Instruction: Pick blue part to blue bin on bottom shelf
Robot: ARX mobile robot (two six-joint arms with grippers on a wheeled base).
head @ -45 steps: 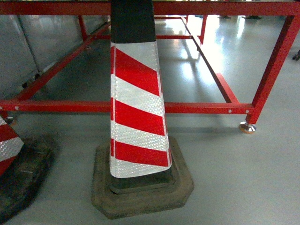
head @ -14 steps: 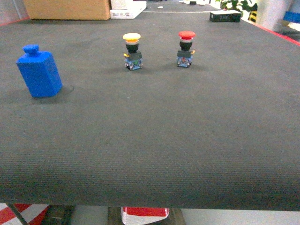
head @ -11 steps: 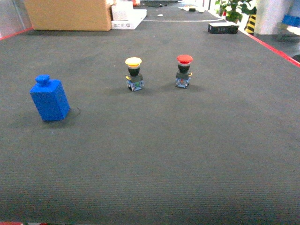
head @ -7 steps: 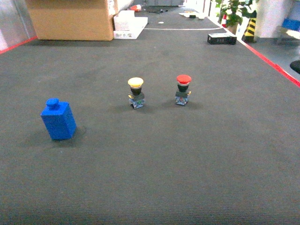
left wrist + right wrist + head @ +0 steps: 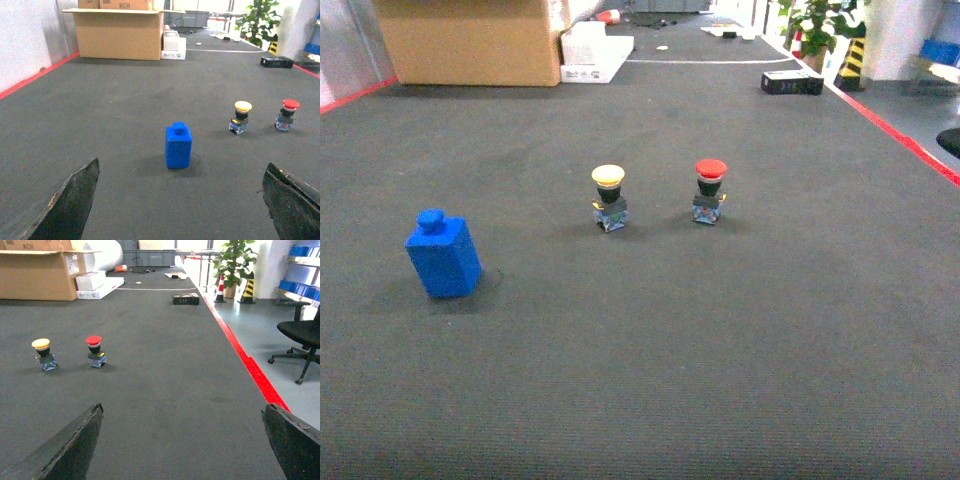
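Head cam barely shifted vs 0.5s ago, pre-grasp: left gripper (image 5: 180, 200) fingers wide, needs approach to blue part (image 5: 178, 146).

A dark grey ribbed mat (image 5: 720, 330) covers the bench, edged with a red strip (image 5: 245, 360). At its far end sits an open cardboard box (image 5: 120, 32), with white boxes (image 5: 97, 282) just beside it. Beyond the red strip lie a pale glossy floor (image 5: 295, 405), a black office chair (image 5: 302, 337), a potted plant (image 5: 232, 262) and striped cones (image 5: 246, 290).
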